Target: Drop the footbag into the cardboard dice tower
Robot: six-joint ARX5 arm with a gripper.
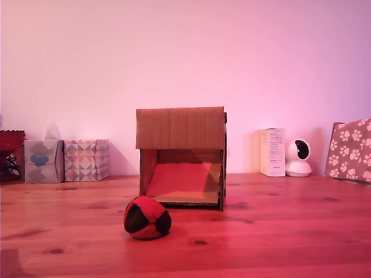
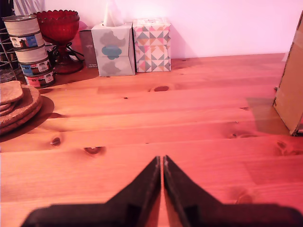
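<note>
Gripper (image 2: 163,161), black, two fingers pressed together at the tips with only a hairline seam between them, holding nothing; seen only in the wrist view, low over bare wooden table (image 2: 189,118). It does not appear in the exterior view.

Footbag (image 1: 147,217): small round ball of red and black panels, resting on the tabletop in the lower centre of the exterior view, just in front of the tower's lower left corner and apart from it. Not visible in the wrist view.

Cardboard dice tower (image 1: 181,156): brown corrugated box, centre of the exterior view, standing upright behind the footbag. Flat upper front panel, open lower front, sloped ramp visible inside. One brown edge of it shows at the right margin of the wrist view (image 2: 291,94).

Stack of round cork coasters (image 2: 16,104): at the left edge of the wrist view.

Tins (image 2: 28,49), stacked: upper left of the wrist view.

Red glass goblet (image 2: 57,28): beside the tins, near the wall.

Tissue box (image 1: 42,160), grey-and-teal pattern: against the wall, left side of the exterior view.

Geometric-patterned box (image 1: 86,160): just beside the tissue box, on its right.

White carton (image 1: 272,152): upright by the wall, right of the tower.

Small white camera (image 1: 299,157): just beside the carton.

Paw-print box (image 1: 351,149): tilted, far right edge of the exterior view.
</note>
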